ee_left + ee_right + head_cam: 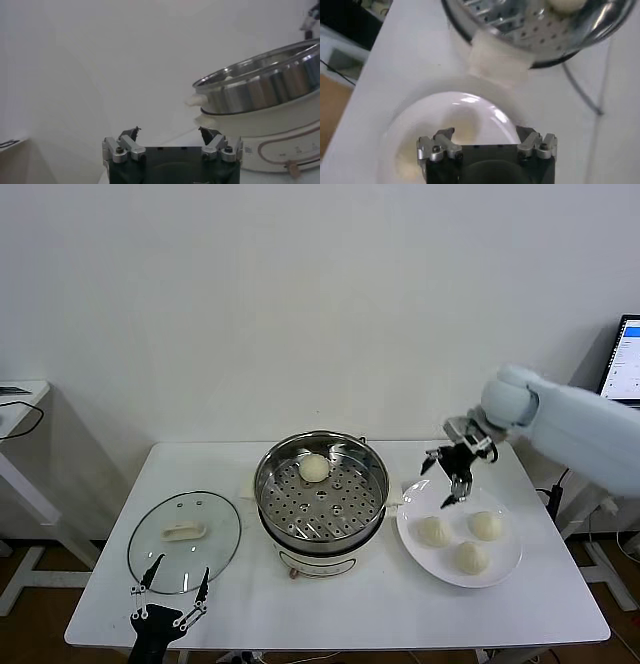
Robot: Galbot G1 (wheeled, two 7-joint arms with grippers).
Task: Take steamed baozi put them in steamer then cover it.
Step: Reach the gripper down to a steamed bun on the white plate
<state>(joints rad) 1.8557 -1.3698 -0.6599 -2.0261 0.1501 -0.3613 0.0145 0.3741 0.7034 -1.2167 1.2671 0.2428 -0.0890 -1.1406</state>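
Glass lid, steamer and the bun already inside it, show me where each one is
lid [184, 540]: head view, on the clear glass beside its handle
steamer [322, 546]: head view, on the near steel wall
bun [314, 469]: head view, on its pleated top, on the perforated tray

The steamer [321, 499] is shiny silver steel with a tray dotted all over by small round holes, set on a cream-white base with a thin reddish line. The baozi [314, 468] inside it and the three on the glossy white plate [505, 572] are pale cream. The cover [184, 541] is clear glass with a cream handle, on a white table [380, 604].
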